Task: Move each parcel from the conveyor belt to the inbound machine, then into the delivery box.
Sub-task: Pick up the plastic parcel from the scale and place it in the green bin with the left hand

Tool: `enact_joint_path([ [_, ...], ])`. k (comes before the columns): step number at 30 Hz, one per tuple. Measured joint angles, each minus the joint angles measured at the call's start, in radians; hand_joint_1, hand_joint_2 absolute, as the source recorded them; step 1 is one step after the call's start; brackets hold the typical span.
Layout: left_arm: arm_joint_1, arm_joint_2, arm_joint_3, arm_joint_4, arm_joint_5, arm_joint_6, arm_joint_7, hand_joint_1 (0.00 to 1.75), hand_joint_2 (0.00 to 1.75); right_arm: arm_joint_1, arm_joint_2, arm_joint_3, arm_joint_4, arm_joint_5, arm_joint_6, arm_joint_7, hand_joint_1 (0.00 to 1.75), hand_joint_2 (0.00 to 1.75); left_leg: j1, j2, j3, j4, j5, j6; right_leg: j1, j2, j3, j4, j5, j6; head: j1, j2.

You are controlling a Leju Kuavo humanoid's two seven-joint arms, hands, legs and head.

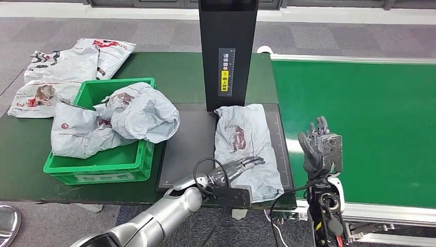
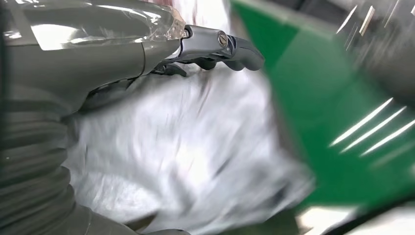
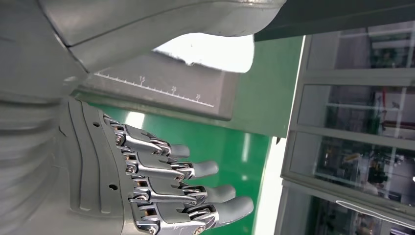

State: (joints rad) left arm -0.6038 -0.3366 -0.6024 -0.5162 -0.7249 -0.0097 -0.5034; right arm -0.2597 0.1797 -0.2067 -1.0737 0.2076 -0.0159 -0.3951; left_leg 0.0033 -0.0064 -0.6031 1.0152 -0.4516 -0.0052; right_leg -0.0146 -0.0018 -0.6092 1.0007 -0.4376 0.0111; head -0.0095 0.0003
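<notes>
The robot's left hand (image 1: 237, 167), fingers extended, moves over the grey parcel (image 1: 244, 141) lying on the inbound machine's scanning plate (image 1: 187, 141), ready to take it up, while its right hand (image 1: 320, 146) hangs spread and empty.

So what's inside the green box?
Two crumpled grey parcels sit in the green box, piled up past its rim. A bit of bare green wall shows at the back. The bottom is partly covered, so anything under them can't be seen.

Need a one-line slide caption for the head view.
Left hand moves over grey parcel on inbound machine platform; right hand open above conveyor belt.
</notes>
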Motion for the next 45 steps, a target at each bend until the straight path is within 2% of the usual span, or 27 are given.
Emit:
enact_joint_path([
  [2, -0.009, 0.001, -0.046, 0.031, -0.034, -0.002, 0.033, 1.75, 1.75, 0.001, -0.001, -0.002, 0.002, 0.012, -0.006, -0.002, 0.00, 1.75, 0.000, 0.000, 0.000, 0.000, 0.000, 0.000, 0.000, 0.000, 0.000, 0.000, 0.000, 0.000, 0.000, 0.000],
  [6, -0.027, 0.007, -0.092, 0.070, -0.051, 0.012, 0.075, 1.75, 1.75, 0.009, -0.002, -0.002, 0.002, 0.034, -0.021, -0.013, 0.00, 1.75, 0.000, 0.000, 0.000, 0.000, 0.000, 0.000, 0.000, 0.000, 0.001, 0.000, 0.000, 0.000, 0.000, 0.000],
  [15, -0.049, 0.021, -0.095, 0.095, -0.028, 0.054, 0.085, 1.75, 1.75, 0.037, -0.001, 0.017, -0.011, 0.062, -0.055, -0.003, 0.00, 1.75, 0.000, 0.000, 0.003, 0.000, 0.000, 0.000, 0.000, 0.000, 0.004, 0.000, 0.000, 0.000, 0.000, 0.000],
  [19, -0.044, 0.025, -0.063, 0.086, 0.046, 0.103, 0.057, 1.75, 1.75, 0.051, 0.002, 0.029, -0.033, 0.072, -0.073, 0.008, 0.00, 1.75, 0.000, 0.000, 0.003, 0.000, 0.000, 0.000, 0.000, 0.000, 0.004, 0.000, 0.000, 0.000, 0.000, 0.000],
  [30, -0.027, 0.033, 0.029, 0.018, 0.152, 0.138, 0.003, 1.75, 1.75, 0.060, 0.009, 0.037, -0.050, 0.075, -0.080, 0.016, 0.00, 1.75, 0.000, -0.001, 0.002, 0.000, 0.000, 0.000, 0.000, 0.000, 0.003, 0.000, 0.000, 0.000, 0.000, 0.000],
  [33, -0.022, 0.037, 0.072, -0.046, 0.202, 0.174, -0.019, 1.75, 1.75, 0.062, 0.012, 0.037, -0.052, 0.077, -0.084, 0.015, 0.00, 1.75, 0.000, -0.001, 0.002, 0.000, 0.000, 0.000, 0.000, 0.000, 0.003, 0.001, 0.000, 0.000, 0.000, 0.000],
  [35, -0.022, 0.045, 0.105, -0.123, 0.202, 0.230, -0.002, 1.75, 1.75, 0.062, 0.014, 0.037, -0.052, 0.081, -0.091, 0.014, 0.00, 1.75, 0.000, 0.000, 0.002, 0.000, 0.000, 0.000, 0.000, 0.000, 0.003, 0.001, 0.000, 0.000, 0.000, 0.000],
  [40, -0.040, 0.074, 0.176, -0.346, 0.099, 0.386, 0.097, 1.75, 1.75, 0.061, 0.019, 0.037, -0.052, 0.098, -0.112, 0.003, 0.00, 1.75, 0.001, -0.001, 0.002, 0.000, 0.001, -0.001, 0.000, 0.000, 0.003, 0.001, 0.000, 0.000, 0.000, 0.000],
  [45, -0.054, 0.100, 0.265, -0.505, -0.062, 0.548, 0.187, 1.75, 1.75, 0.055, 0.025, 0.034, -0.052, 0.114, -0.133, 0.000, 0.00, 1.75, 0.001, 0.000, 0.002, 0.000, 0.001, -0.001, 0.000, 0.000, 0.003, 0.001, 0.000, 0.000, 0.000, 0.000],
])
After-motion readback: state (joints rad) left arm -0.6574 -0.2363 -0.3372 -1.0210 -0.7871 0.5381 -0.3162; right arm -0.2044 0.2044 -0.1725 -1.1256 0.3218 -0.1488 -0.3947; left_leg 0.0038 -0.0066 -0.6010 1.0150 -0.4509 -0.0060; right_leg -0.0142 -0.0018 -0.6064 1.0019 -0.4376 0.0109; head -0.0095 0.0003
